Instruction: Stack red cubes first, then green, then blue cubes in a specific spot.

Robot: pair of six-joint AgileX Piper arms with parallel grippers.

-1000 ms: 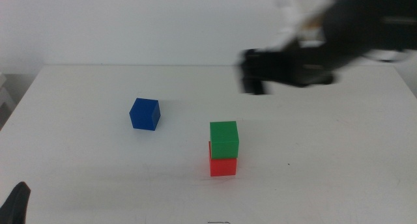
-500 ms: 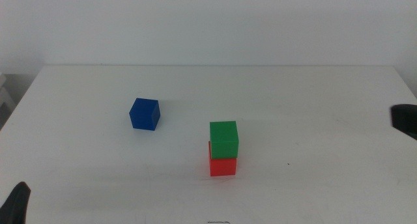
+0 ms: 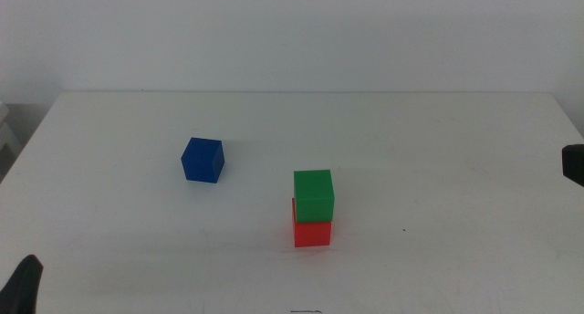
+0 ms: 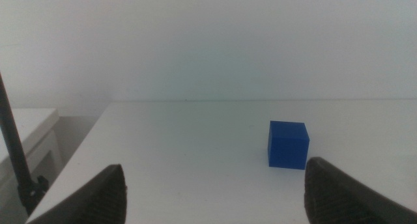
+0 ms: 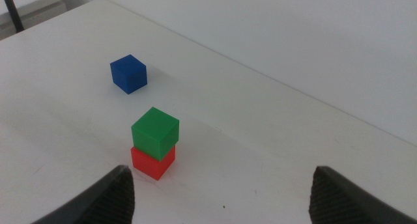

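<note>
Resting square on the red cube (image 3: 312, 233), the green cube (image 3: 314, 195) makes a two-high stack near the middle of the white surface (image 3: 438, 150). Blue cube (image 3: 203, 159) sits alone on the surface, apart from the stack, toward the left arm's side and a little farther back. Left hand (image 4: 215, 185) low at the near left corner (only a dark tip shows in the middle view), its two jaws spread wide, nothing between them; blue cube lies ahead of it. Right hand (image 5: 221, 185) off at the right edge of the surface, jaws likewise wide apart and empty, looking down on the stack and the blue cube beyond
</note>
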